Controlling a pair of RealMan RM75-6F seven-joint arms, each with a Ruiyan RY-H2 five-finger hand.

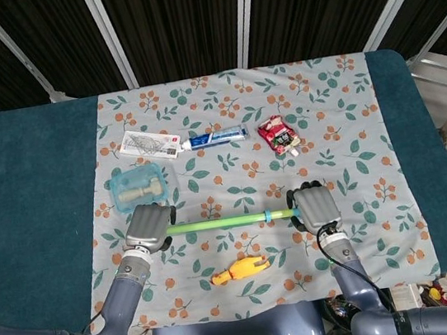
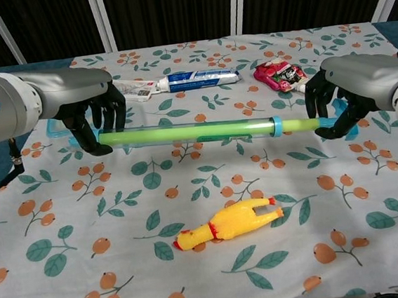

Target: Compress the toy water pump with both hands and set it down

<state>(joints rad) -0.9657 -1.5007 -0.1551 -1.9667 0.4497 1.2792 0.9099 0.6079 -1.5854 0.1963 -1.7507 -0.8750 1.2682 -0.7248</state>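
Toy water pump point(image 2: 187, 131): horizontal above floral cloth point(image 2: 196, 262), behind rubber chicken point(image 2: 227, 224).
Left hand point(image 2: 96, 116): fingers wrapped round pump's left end.
Right hand point(image 2: 336, 104): fingers clasp pump's blue right handle.
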